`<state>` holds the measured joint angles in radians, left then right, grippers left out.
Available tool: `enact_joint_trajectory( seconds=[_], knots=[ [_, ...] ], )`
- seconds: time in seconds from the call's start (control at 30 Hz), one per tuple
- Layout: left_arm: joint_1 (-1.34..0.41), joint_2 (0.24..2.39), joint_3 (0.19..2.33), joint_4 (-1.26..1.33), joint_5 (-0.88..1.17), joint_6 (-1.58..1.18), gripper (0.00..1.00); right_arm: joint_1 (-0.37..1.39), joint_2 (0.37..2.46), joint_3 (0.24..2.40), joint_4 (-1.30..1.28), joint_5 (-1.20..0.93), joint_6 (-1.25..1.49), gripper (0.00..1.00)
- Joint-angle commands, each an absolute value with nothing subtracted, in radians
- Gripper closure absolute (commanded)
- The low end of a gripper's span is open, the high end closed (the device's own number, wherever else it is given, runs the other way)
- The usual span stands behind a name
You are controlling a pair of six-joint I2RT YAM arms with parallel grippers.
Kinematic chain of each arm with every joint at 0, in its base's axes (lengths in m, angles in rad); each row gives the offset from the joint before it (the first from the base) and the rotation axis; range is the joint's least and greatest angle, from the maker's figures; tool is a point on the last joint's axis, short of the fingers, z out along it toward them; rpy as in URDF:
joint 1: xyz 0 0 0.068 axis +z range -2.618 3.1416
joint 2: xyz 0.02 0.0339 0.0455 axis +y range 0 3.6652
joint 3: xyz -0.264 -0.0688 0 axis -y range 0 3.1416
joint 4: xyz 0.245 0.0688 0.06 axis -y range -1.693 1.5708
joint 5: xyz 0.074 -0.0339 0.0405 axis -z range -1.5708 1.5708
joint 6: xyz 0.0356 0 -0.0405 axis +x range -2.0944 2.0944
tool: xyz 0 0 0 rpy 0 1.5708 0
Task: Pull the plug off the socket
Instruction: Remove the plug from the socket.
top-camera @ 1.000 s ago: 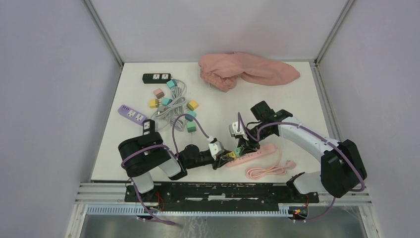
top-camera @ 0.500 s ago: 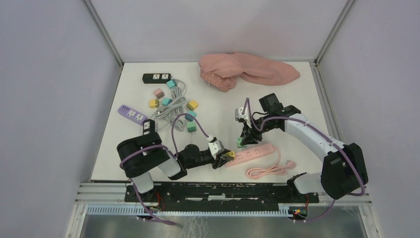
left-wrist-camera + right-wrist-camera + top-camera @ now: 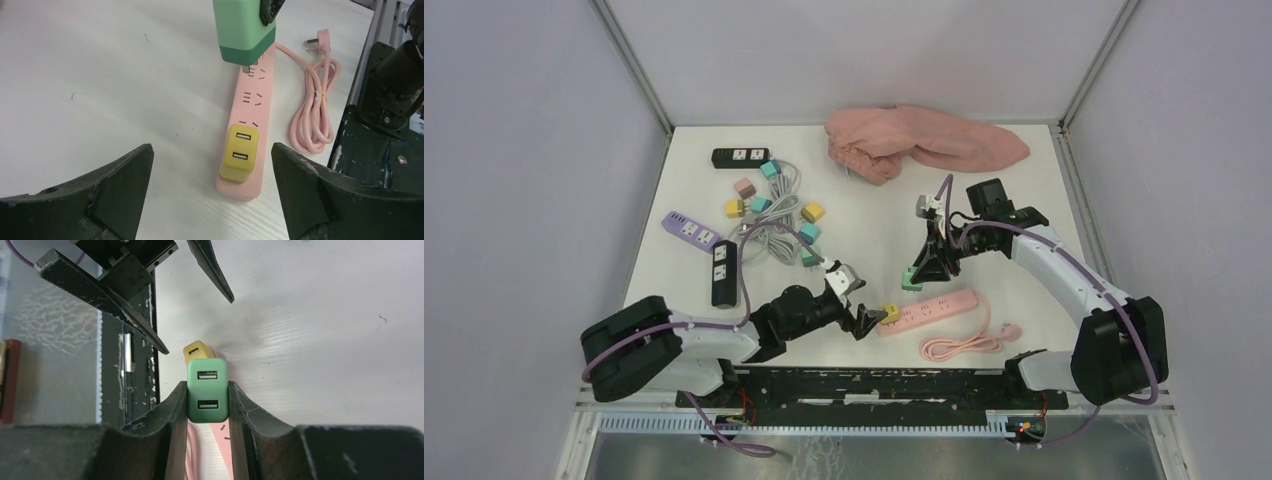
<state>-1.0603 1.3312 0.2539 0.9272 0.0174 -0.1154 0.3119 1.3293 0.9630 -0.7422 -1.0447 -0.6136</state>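
left wrist | pink strip 1 | yellow plug 1 | green plug 1

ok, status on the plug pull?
Right tool shut on green plug, held above pink strip. Left tool open, facing yellow plug, seated at strip's end.

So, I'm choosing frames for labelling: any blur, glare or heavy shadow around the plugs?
Top external view: even light, no glare, but the green plug and yellow plug look small. Left wrist view: the pink power strip is sharp, the left gripper shows dark fingers. Right wrist view: green plug crisp, a soft grey shadow on the table beyond it.
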Motion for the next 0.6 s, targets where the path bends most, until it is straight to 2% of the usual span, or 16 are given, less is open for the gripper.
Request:
enact_joint_trajectory(
  seconds=[0.0,0.03,0.2,0.57],
  knots=[
    [-1.057,1.193,0.289,0.747,-0.065,-0.202,0.03,0.291,1.347,0.997,-0.635,-1.166,-0.429,0.99],
    [-1.057,1.161,0.291,0.726,-0.073,-0.219,0.0,0.288,1.35,0.994,-0.613,-1.169,-0.394,0.99],
    [-1.055,1.057,0.322,0.62,-0.082,-0.305,0.01,0.273,1.367,0.984,-0.537,-1.198,-0.263,0.98],
    [-1.054,1.008,0.382,0.542,-0.06,-0.404,0.01,0.259,1.382,0.967,-0.421,-1.188,-0.092,0.98]
  ],
)
